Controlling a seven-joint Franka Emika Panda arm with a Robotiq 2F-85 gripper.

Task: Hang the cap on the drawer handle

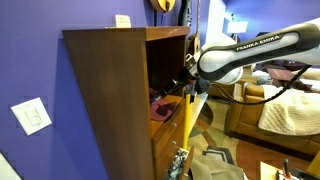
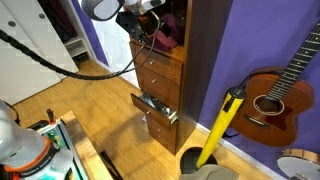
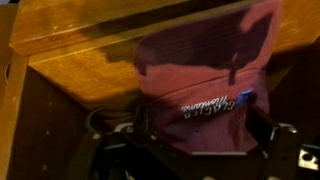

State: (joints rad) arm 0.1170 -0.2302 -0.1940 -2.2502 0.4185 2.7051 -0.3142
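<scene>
The maroon cap (image 3: 205, 80) with white lettering fills the middle of the wrist view, in front of a wooden board. It also shows as a dark-red shape inside the open shelf of the dark-brown cabinet (image 1: 105, 90) in an exterior view (image 1: 159, 102). My gripper (image 3: 198, 125) reaches into that shelf (image 1: 180, 87). Its dark fingers show on either side of the cap and stand apart; the tips are partly hidden by fabric. The yellow-orange drawer front (image 1: 190, 118) lies just below the shelf. The drawer handle is a small silver knob.
A lower drawer (image 2: 158, 108) of the cabinet stands pulled open. A guitar (image 2: 272, 95) leans on the purple wall, with a yellow-handled tool (image 2: 220, 125) in front of it. A sofa (image 1: 285, 110) stands beyond the arm. Clutter lies on the floor below the cabinet (image 1: 195, 160).
</scene>
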